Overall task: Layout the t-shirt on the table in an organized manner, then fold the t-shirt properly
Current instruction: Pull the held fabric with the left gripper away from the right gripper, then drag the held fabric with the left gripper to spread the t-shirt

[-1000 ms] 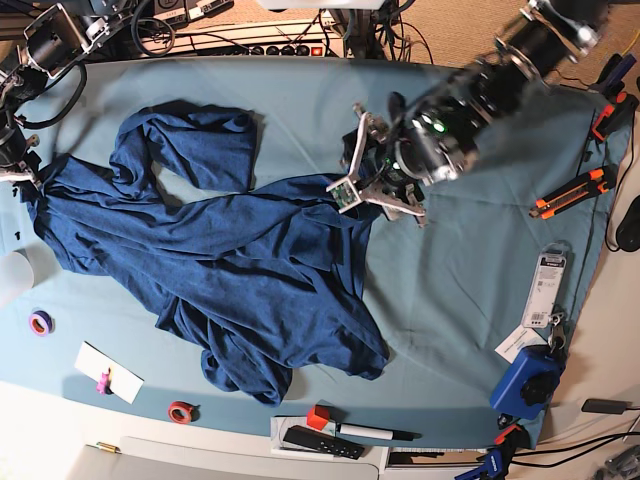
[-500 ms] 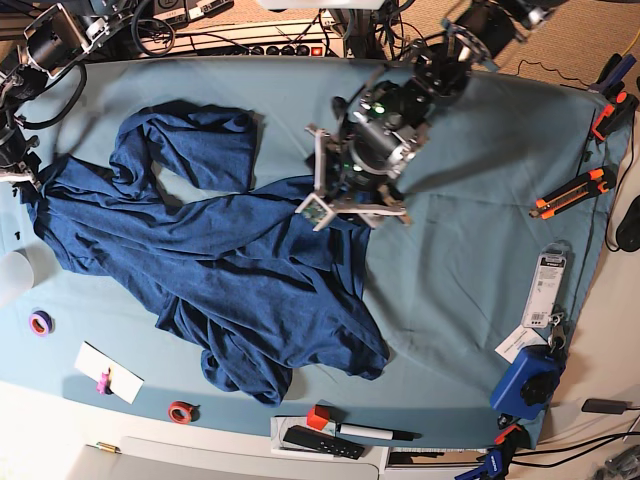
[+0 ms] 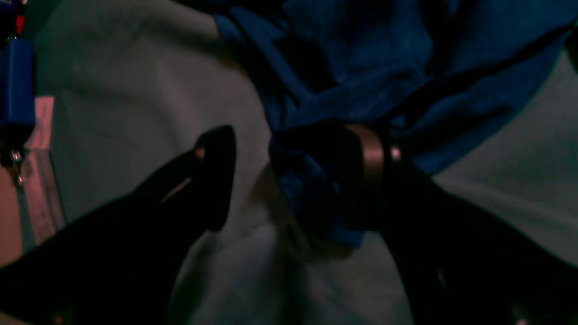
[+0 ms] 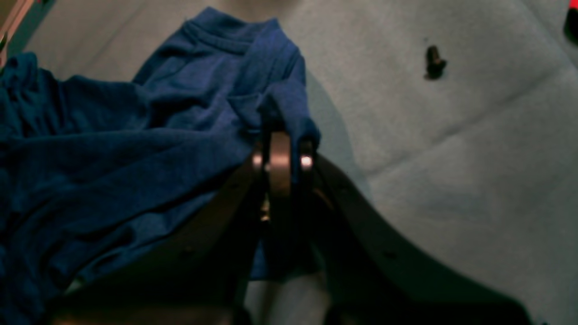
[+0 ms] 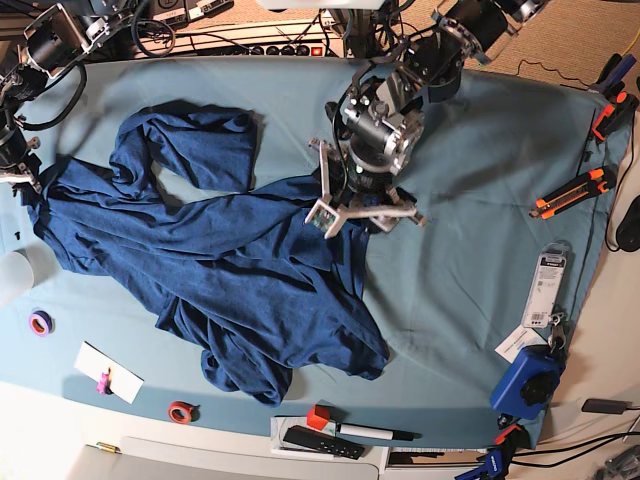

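Note:
The dark navy t-shirt lies crumpled across the left and middle of the teal-covered table. My left gripper stands open over the shirt's right edge. In the left wrist view a bunched fold of the t-shirt sits between the spread fingers, against the right one, with the left gripper held well above the table. My right gripper is at the far left, shut on a corner of the shirt. The right wrist view shows the right gripper pinching the t-shirt above the table.
Orange-and-black clamps, a white packet and a blue tool lie on the right. Along the front edge are tape rolls, a white card, a marker and a remote. A small dark screw lies on the cloth.
My left arm has moved a little to the left over the shirt's right edge, jaws still open. The right gripper and the shirt's left corner have not moved.

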Controlling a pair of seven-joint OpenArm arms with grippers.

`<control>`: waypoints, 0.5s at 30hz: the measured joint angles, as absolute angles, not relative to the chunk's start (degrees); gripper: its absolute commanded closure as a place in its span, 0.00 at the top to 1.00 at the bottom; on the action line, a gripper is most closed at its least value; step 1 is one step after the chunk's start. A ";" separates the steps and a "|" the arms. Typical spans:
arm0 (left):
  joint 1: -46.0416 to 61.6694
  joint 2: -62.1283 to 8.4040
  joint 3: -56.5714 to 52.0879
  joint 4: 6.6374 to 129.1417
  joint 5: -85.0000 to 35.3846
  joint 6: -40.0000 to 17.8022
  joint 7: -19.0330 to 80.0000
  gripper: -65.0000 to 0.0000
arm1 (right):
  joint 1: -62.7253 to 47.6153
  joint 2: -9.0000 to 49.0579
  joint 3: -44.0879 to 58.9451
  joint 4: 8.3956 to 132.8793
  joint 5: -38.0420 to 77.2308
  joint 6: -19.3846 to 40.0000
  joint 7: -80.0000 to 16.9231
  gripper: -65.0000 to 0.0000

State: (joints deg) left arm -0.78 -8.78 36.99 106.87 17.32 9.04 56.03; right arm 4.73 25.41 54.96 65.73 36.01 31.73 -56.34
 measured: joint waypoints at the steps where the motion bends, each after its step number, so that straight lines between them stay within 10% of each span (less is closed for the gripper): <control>1: 0.14 -8.78 36.99 106.87 17.32 9.04 54.85 0.53 | 4.73 25.43 54.96 65.73 36.03 31.73 -56.45 0.00; 15: 1.08 -7.31 31.88 95.31 20.12 11.46 46.48 0.53 | 4.73 25.43 54.96 65.73 36.03 31.73 -56.62 0.00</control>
